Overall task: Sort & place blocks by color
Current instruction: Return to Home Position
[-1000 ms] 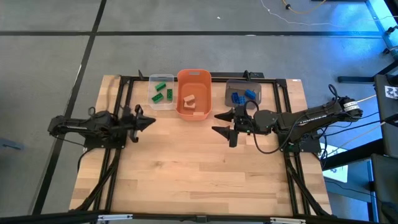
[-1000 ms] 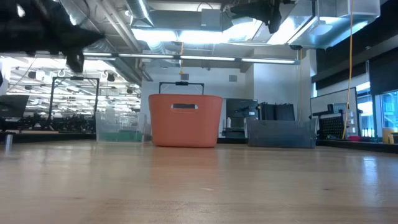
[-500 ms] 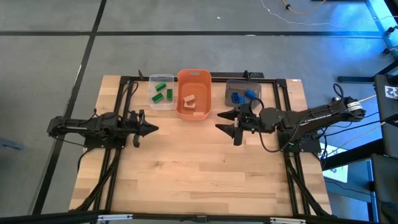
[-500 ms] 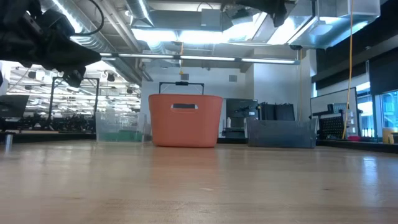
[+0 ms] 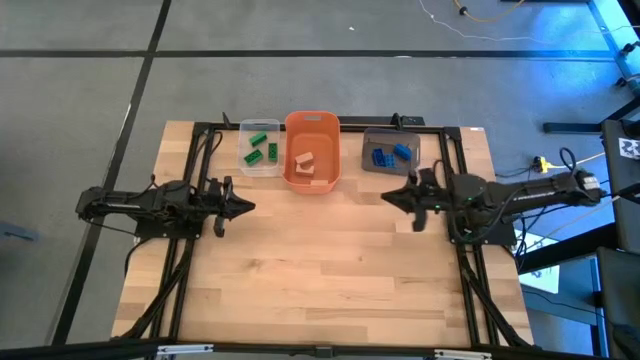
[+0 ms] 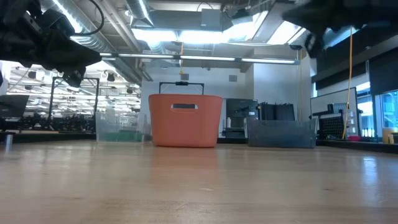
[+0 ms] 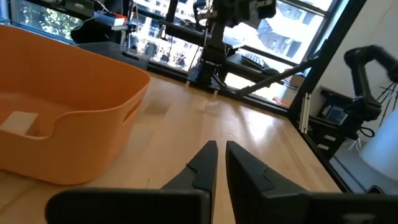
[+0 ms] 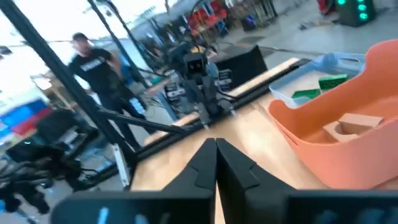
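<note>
The blocks lie sorted in three bins at the table's far edge. Green ones are in the clear bin [image 5: 260,150], tan ones in the orange bin [image 5: 311,152], and blue ones in the grey bin [image 5: 392,153]. My left gripper [image 5: 250,207] hovers over the left part of the table and points toward the right edge. Its fingers [image 7: 220,149] are all but together, with nothing between them. My right gripper [image 5: 387,197] hovers in front of the grey bin, points toward the left edge and is shut [image 8: 216,146] on nothing. No block is loose on the table.
Bare wooden tabletop [image 5: 320,270] spreads between the grippers and toward the near edge. A black frame [image 5: 330,125] runs around the table's far and side edges. A person [image 8: 90,62] stands in the room beyond the table's left side.
My right gripper has drawn back toward the table's right edge and sunk a little. Its fingers have gone from wide open to shut, with nothing in them. My left gripper has tipped down a little to level. The blocks and bins have kept still.
</note>
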